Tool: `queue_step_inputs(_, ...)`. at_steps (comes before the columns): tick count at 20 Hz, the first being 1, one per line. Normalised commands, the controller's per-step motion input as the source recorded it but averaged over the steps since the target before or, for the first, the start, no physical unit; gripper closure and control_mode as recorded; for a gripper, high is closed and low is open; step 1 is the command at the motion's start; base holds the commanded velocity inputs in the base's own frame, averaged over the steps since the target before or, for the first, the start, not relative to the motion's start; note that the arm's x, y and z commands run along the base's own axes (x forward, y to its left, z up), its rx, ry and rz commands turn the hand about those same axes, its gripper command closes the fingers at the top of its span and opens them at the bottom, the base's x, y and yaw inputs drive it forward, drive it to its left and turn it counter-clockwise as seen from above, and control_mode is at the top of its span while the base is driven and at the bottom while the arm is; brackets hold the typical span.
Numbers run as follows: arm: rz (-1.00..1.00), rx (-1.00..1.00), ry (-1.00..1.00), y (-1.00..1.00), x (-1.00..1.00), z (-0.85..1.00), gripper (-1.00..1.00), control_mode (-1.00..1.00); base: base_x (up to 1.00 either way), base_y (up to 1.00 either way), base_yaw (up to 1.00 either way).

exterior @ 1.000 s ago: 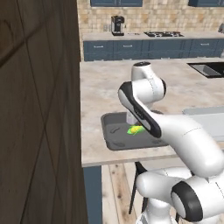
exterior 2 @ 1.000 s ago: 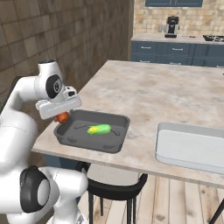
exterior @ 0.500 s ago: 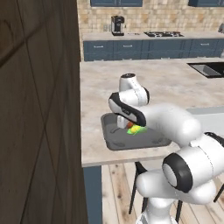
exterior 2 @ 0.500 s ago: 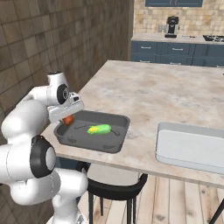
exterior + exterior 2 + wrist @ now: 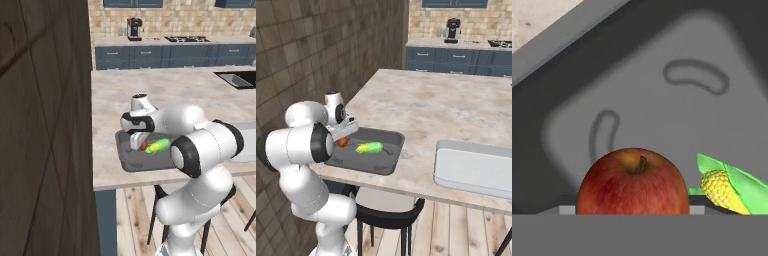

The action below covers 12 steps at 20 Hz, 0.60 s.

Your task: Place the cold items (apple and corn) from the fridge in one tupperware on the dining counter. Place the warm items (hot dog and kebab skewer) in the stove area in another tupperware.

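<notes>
Claw [image 5: 342, 136] closed round apple [image 5: 633, 182], held low inside tupperware [image 5: 388, 161]; corn [image 5: 369, 147] lies just beside, long axis across tray. Drop spot pretty much straight below.

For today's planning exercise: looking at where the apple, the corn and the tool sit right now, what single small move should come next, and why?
Probably open the tool and let the apple go. The apple sits low over the floor of the dark tray, beside the corn already lying there, so both cold items would then share one container. Whether the apple touches the floor yet is unclear.
</notes>
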Motion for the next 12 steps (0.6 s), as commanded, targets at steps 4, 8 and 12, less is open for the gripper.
queue_step_inputs(4, 0.02, 0.00, 0.04, 0.01, 0.60, -0.47, 1.00, -1.00, 0.00, 0.00, 0.00)
queue_step_inputs(8, 0.00, 0.00, 0.00, 0.03, 0.33, -0.42, 1.00, -1.00, 0.00, 0.00, 0.00)
queue_step_inputs(12, 0.00, 0.00, 0.00, 0.03, 0.28, -0.39, 1.00, -1.00, 0.00, 0.00, 0.00)
